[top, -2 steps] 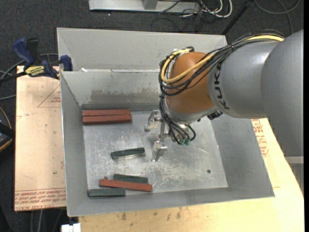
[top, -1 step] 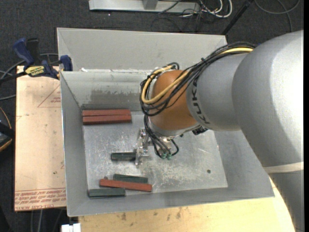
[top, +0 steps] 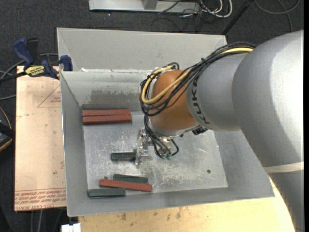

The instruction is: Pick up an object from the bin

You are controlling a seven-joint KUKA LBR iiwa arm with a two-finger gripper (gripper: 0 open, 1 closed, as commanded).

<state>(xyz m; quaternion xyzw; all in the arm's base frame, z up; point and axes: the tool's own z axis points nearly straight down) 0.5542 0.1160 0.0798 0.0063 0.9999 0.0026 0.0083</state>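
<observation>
My gripper (top: 141, 151) hangs low over the middle of the bin floor, under the orange wrist cover. It sits right at the right end of a short dark grey bar (top: 122, 156) that lies flat and runs leftward from it. Whether it touches the bar is unclear. Nearer the front lie a dark green bar (top: 131, 178) and a long red-brown bar (top: 126, 185), side by side.
Two red-brown bars (top: 106, 116) lie together against the back left of the floor. Another dark grey bar (top: 106, 193) rests by the front left wall. The big grey arm covers the bin's right side.
</observation>
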